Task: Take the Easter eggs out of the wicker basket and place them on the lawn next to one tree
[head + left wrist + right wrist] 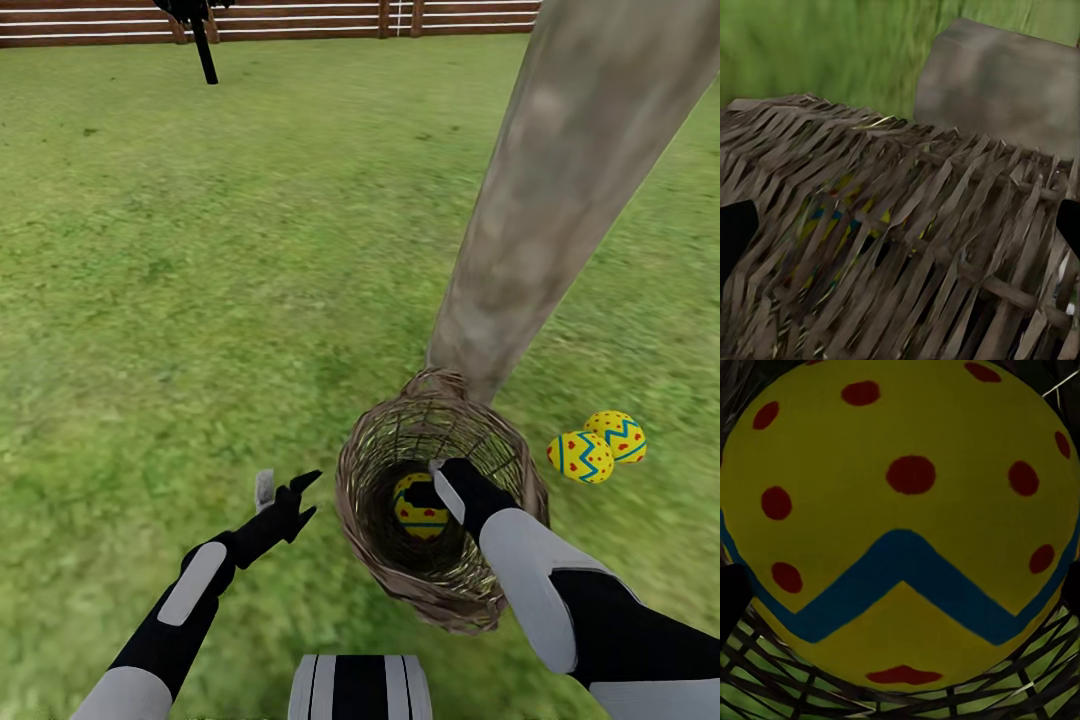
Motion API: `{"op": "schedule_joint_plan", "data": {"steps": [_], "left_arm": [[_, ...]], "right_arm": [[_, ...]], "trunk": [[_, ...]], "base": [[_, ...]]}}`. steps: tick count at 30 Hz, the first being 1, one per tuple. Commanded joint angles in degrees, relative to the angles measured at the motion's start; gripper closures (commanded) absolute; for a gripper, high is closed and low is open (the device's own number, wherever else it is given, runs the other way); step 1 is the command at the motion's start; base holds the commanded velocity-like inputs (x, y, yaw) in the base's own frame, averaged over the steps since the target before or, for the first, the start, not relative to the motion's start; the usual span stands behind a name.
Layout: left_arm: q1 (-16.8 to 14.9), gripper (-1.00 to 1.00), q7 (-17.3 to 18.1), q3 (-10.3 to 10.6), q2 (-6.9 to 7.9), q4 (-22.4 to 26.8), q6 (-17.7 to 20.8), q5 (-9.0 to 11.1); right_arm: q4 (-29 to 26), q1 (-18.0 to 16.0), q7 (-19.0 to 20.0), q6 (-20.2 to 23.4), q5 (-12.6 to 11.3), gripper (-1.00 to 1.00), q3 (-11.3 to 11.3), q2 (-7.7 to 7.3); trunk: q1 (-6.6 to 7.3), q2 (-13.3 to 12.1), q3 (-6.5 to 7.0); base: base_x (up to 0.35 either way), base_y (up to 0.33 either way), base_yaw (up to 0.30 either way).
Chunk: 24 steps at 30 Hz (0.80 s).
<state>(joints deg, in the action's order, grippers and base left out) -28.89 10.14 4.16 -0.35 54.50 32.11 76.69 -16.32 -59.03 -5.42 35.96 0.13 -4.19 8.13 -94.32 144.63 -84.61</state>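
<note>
One Easter egg [420, 508] sits deep in the wicker basket [440, 590]; up close in the right wrist view the egg [900, 517] is yellow with a blue zigzag and red dots, weave beneath it. Our right gripper [437, 488] reaches into the basket right at this egg; we cannot tell how wide its fingers are or whether they grip it. Two more eggs [597, 447] lie touching on the lawn [200, 250] just beside the tree [560, 200], near the basket. Our left gripper [290, 500] hovers outside the basket's wall, fingers spread, holding nothing. In the left wrist view we see the basket [907, 247] and trunk [997, 82]. Fence [300, 20] far behind.
</note>
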Motion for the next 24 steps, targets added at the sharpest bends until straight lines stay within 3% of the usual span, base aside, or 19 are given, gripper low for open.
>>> {"op": "schedule_joint_plan", "data": {"steps": [1,10,14,15,24], "left_arm": [[-0.02,-1.00,0.06,-0.03,0.00,-0.01,0.23,0.21],[-0.02,-1.00,0.07,-0.09,0.00,-0.16,0.23,0.21],[-0.02,-1.00,0.06,-1.95,0.00,-0.32,0.23,0.21],[-0.02,-1.00,0.06,-2.12,0.00,-0.39,0.23,0.21],[-0.02,-1.00,0.06,-2.23,0.00,-0.53,0.23,0.21]], "right_arm": [[0.28,0.06,-0.29,0.25,0.33,-1.00,-0.38,0.04],[0.67,0.06,-0.28,0.34,0.40,-1.00,-0.38,0.13],[0.61,0.06,-0.02,0.34,0.40,-1.00,-0.44,0.07],[0.59,0.06,0.02,0.34,0.40,1.00,-0.45,0.06],[0.66,0.06,0.07,0.34,0.28,1.00,-0.47,0.04]], "trunk": [[-0.02,0.00,-0.05],[-0.02,0.00,-0.05],[-0.02,0.00,-0.05],[-0.02,0.00,-0.05],[-0.02,0.00,-0.05]], "base": [[0.000,0.000,0.000],[0.000,0.000,0.000],[0.000,0.000,0.000],[0.000,0.000,0.000],[0.000,0.000,0.000]]}}
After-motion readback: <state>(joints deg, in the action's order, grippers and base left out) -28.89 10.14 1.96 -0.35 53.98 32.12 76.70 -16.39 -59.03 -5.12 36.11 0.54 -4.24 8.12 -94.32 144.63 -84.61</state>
